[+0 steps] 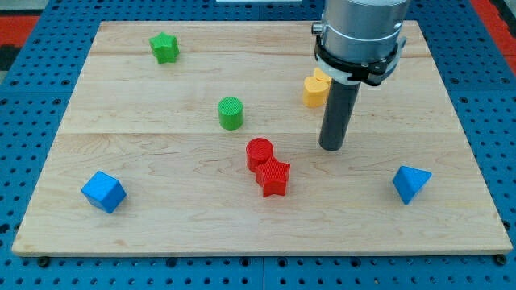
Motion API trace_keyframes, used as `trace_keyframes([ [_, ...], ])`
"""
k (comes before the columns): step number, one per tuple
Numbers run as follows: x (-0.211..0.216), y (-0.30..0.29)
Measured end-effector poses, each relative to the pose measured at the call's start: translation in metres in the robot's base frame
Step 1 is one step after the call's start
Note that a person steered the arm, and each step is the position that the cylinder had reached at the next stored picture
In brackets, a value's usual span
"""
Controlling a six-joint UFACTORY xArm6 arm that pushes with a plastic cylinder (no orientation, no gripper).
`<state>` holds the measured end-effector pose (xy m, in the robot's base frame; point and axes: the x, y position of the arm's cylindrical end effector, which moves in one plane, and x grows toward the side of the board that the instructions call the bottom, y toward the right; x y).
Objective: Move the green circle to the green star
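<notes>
While my tip (331,147) rests on the desk (161,173) with no claw showing, two yellow blocks sit just beyond it. Left lie the touching red circle (259,152) and red star (273,176), then the green circle (230,113); the green star (164,47) sits far left.

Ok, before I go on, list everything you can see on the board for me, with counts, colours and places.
green star: 1, green, view's top left
green circle: 1, green, centre, slightly left
red circle: 1, red, centre, touching the red star
red star: 1, red, just below-right of the red circle
yellow blocks: 2, yellow, top right, partly behind the arm
blue cube: 1, blue, bottom left
blue block: 1, blue, bottom right
board: 1, wooden
my tip: 1, dark, right of the red circle, touching no block
</notes>
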<state>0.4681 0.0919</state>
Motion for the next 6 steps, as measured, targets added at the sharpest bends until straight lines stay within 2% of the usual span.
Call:
trace_keyframes([
  [4,-0.061,-0.177],
  [6,-0.101,-0.225],
])
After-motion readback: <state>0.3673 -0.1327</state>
